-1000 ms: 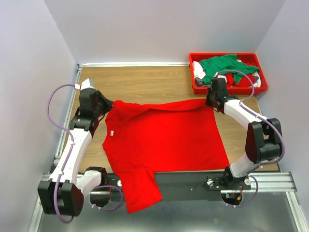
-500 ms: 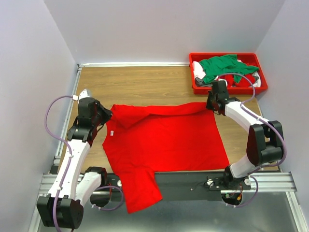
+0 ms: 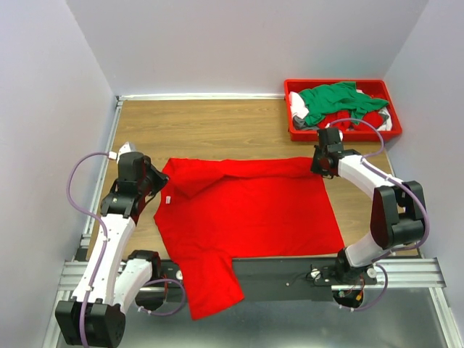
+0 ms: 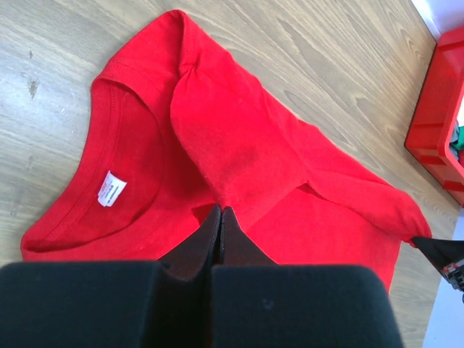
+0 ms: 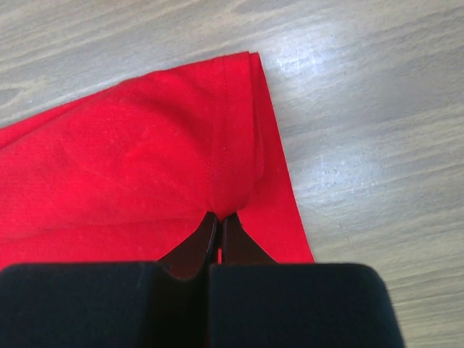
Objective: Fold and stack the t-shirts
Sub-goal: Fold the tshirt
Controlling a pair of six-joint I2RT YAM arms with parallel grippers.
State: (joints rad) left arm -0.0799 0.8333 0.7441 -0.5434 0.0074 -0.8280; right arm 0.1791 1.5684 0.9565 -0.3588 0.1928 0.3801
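A bright red t-shirt (image 3: 246, 210) lies spread on the wooden table, its far edge folded over toward the near side, one sleeve hanging over the front rail. My left gripper (image 3: 161, 174) is shut on the shirt's far left sleeve fold (image 4: 225, 152), above the collar and white label (image 4: 110, 188). My right gripper (image 3: 319, 165) is shut on the shirt's far right hem corner (image 5: 232, 167), held just above the table. More shirts, a green one (image 3: 335, 100) on top of red and white ones, lie in the bin.
The red plastic bin (image 3: 290, 130) stands at the back right, just beyond my right gripper. Bare wood (image 3: 210, 123) lies behind the shirt. A metal rail (image 3: 290, 272) runs along the front edge. Grey walls close in both sides.
Both grippers have moved toward the near side with the shirt's far edge, so the fold lies further over the shirt. The left arm has drawn back and lower.
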